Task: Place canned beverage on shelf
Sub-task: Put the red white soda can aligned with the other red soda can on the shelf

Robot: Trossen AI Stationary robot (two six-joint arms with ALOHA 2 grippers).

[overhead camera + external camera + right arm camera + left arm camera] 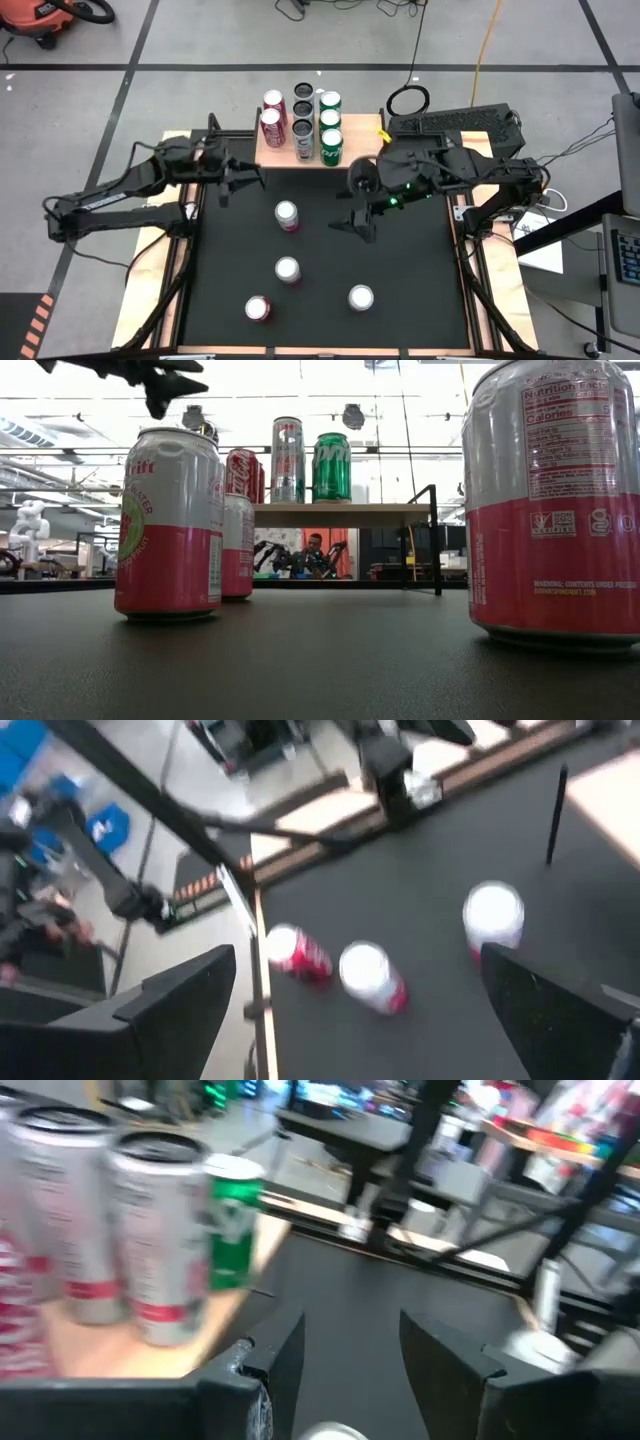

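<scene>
Left hand (243, 180) beside shelf (272, 152)

**Grey workshop floor, bright room beyond**

Seen from above, the surface (400, 250) is a black mat with light wooden strips (170, 270) along its sides. It stands on a grey concrete floor (230, 40) crossed by dark tape lines (300, 67). An orange-and-black vacuum (40, 18) sits at one far corner. A yellow cable (487, 40) runs across the floor, and a black cable lies coiled in a loop (408, 99) near the surface's far edge. A dark keyboard-like panel (470, 122) rests beside that loop.

From table height, the room behind is brightly lit, with pale ceiling and overhead rails (420, 452). A white machine (28, 525) stands far off, and a person (316, 550) shows in the distance.
</scene>
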